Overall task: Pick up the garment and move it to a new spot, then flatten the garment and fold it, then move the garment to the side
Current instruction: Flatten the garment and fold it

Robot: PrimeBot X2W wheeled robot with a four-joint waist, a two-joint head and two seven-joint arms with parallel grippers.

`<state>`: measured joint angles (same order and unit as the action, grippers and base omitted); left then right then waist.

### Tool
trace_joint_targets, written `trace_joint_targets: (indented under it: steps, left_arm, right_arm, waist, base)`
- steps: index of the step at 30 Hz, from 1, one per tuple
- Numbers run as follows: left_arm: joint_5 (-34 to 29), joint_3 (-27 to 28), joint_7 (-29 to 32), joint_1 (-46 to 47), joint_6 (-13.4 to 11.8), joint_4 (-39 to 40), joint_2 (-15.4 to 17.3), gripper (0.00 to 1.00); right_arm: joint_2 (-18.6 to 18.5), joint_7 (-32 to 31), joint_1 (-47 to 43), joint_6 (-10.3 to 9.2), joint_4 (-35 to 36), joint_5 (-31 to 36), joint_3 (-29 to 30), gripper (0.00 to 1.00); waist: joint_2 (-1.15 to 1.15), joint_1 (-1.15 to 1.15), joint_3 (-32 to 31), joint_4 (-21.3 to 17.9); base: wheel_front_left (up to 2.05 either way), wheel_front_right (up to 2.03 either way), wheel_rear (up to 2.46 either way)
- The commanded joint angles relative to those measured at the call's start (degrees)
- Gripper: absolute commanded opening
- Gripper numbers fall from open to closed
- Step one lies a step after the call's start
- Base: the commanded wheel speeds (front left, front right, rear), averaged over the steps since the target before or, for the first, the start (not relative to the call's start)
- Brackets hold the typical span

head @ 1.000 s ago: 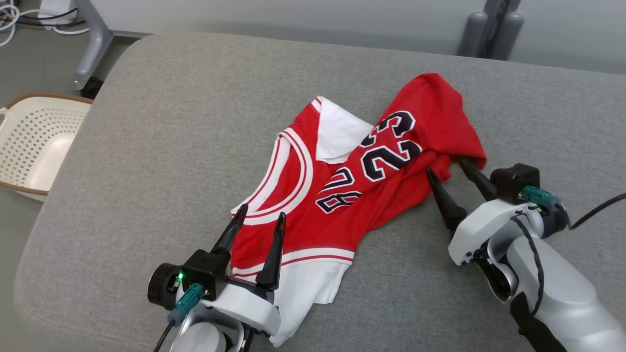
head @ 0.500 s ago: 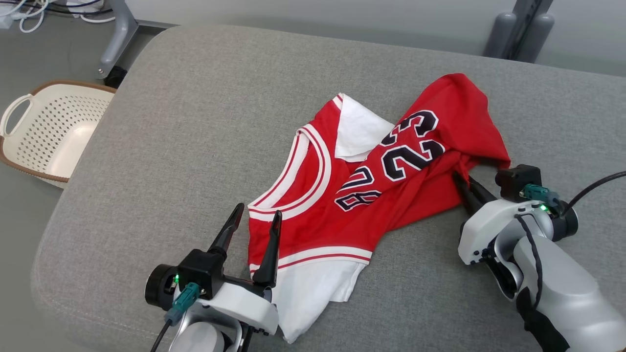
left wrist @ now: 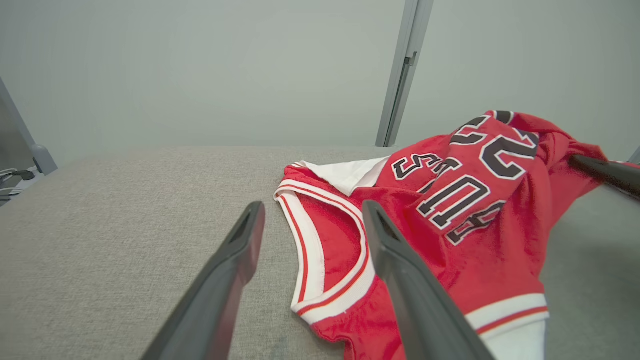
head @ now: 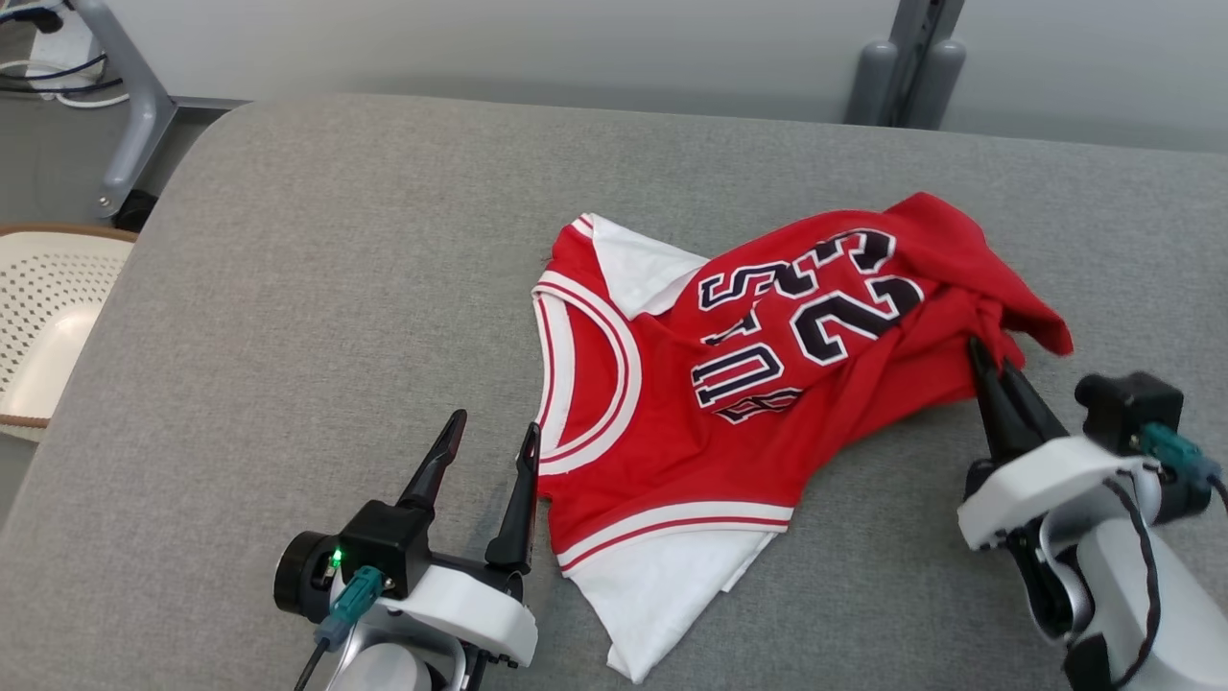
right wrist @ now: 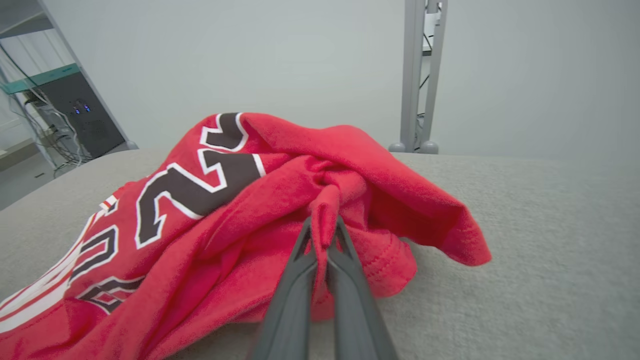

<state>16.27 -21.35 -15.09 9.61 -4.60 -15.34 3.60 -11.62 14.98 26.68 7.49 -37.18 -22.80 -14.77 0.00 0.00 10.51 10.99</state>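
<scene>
- A red sleeveless basketball jersey [head: 672,451] with white trim and dark numerals is seen lying crumpled on the grey fabric-covered surface [head: 336,240], right of the middle.
- Its white inner side is turned out at the near hem and again at the far edge.
- The right hand [head: 979,347] is found at the jersey's right end, its two dark fingers pressed together on a bunched fold of red cloth.
- From the right wrist view the pinch is confirmed. A ridge of red fabric is clamped between the tips of the right hand [right wrist: 322,224], and the jersey [right wrist: 200,235] is drawn into creases around it.
- The rest of the garment is seen resting on the surface.
- The left hand [head: 495,422] is held spread wide and empty at the near left, fingers pointing away from the robot.
- Its right finger is placed just beside the white-banded neckline edge; whether cloth is touched cannot be told.
- In the left wrist view that banded edge is framed between the spread fingers of the left hand [left wrist: 312,207], with the jersey [left wrist: 450,260] stretching off to the right.
- A cream perforated plastic basket [head: 48,307] is spotted off the surface's left edge.
- Grey metal posts [head: 907,67] are seen behind the far edge.
</scene>
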Motion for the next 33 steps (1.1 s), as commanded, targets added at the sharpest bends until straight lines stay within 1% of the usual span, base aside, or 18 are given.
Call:
trace_joint_targets:
  steps: [1, 3, 6, 12, 13, 14, 15, 16, 18, 23, 27, 30, 33]
  left_arm:
    - [-0.20, 0.26, -0.07, -0.27, 0.03, 0.10, 0.47, 1.00]
    - [-0.30, 0.37, -0.07, -0.35, 0.10, 0.02, 0.57, 1.00]
    - [-0.41, 0.28, -0.07, -0.16, 0.40, -0.20, 0.60, 1.00]
    - [-0.47, 0.44, -0.07, -0.37, 0.50, -0.66, 0.89, 1.00]
    - [-0.48, 0.39, -0.07, -0.59, 0.47, -0.73, 0.92, 1.00]
    - [-0.47, 0.35, -0.07, -0.81, 0.45, -0.80, 0.99, 1.00]
    - [-0.47, 0.35, -0.07, -0.81, 0.45, -0.80, 0.99, 1.00]
    - [-0.44, 0.34, -0.07, -1.00, 0.42, -0.88, 1.10, 1.00]
    - [-0.36, 0.20, -0.07, -1.03, 0.44, -0.98, 1.21, 1.00]
    - [-0.18, -0.30, 0.00, -1.57, 0.37, -1.23, 1.34, 1.00]
    - [0.05, -0.66, 0.17, -1.84, 0.56, -1.18, 1.49, 1.00]
    - [0.11, -1.11, 0.22, -1.64, 0.55, -1.05, 1.36, 1.00]
    - [0.28, -1.25, 0.18, -1.26, 0.29, -0.87, 1.34, 1.00]
  right_arm:
    - [0.83, 0.28, -3.07, 0.01, 1.78, 1.18, 1.75, 0.00]
    - [2.28, 0.29, -6.46, 0.01, 4.00, 2.09, 4.31, 0.00]
    - [3.81, 0.29, -10.52, 0.01, 5.52, 3.88, 6.94, 0.00]
    - [6.40, -0.52, -14.91, 0.01, 7.24, 5.87, 8.70, 0.00]
    - [6.67, -0.50, -15.25, 0.01, 7.67, 5.84, 8.89, 0.22]
    - [6.90, -0.78, -15.66, 0.01, 8.06, 5.96, 8.91, 0.45]
    - [6.90, -0.78, -15.66, 0.01, 8.06, 5.96, 8.91, 0.45]
    - [7.00, -0.88, -15.96, 0.01, 8.54, 6.18, 9.20, 1.00]
    - [7.02, -1.18, -16.72, 0.01, 9.95, 6.65, 9.91, 1.00]
    - [5.77, -2.01, -18.59, 0.01, 15.41, 8.73, 12.39, 1.00]
    - [4.70, -4.29, -19.48, 0.01, 19.39, 11.64, 14.00, 1.00]
    - [4.04, -5.74, -18.83, 0.01, 20.20, 13.75, 14.67, 1.00]
    - [2.66, -6.77, -17.30, 0.01, 18.90, 15.46, 14.79, 1.00]
  waist:
    - [0.00, 0.00, -0.25, -1.10]
    - [0.00, 0.00, -0.33, -1.93]
    - [0.00, 0.00, -0.46, -2.73]
    - [0.00, 0.00, -1.29, -4.03]
    - [0.00, 0.00, -1.52, -4.22]
    - [0.00, 0.00, -1.79, -4.42]
    - [0.00, 0.00, -1.79, -4.42]
    - [0.00, 0.00, -2.09, -4.63]
    - [0.00, 0.00, -2.64, -4.93]
    - [0.00, 0.00, -3.85, -5.20]
    - [0.00, 0.00, -4.37, -4.90]
    - [0.00, 0.00, -4.32, -4.13]
    - [0.00, 0.00, -3.99, -3.37]
  base:
    - [0.00, 0.00, 0.00]
    - [0.00, 0.00, 0.00]
    - [0.00, 0.00, 0.00]
    - [0.00, 0.00, 0.00]
    - [0.00, 0.00, 0.00]
    - [0.00, 0.00, 0.00]
    - [0.00, 0.00, 0.00]
    - [0.00, 0.00, 0.00]
    - [0.00, 0.00, 0.00]
    - [0.00, 0.00, 0.00]
    - [0.00, 0.00, 0.00]
    - [0.00, 0.00, 0.00]
    - [0.00, 0.00, 0.00]
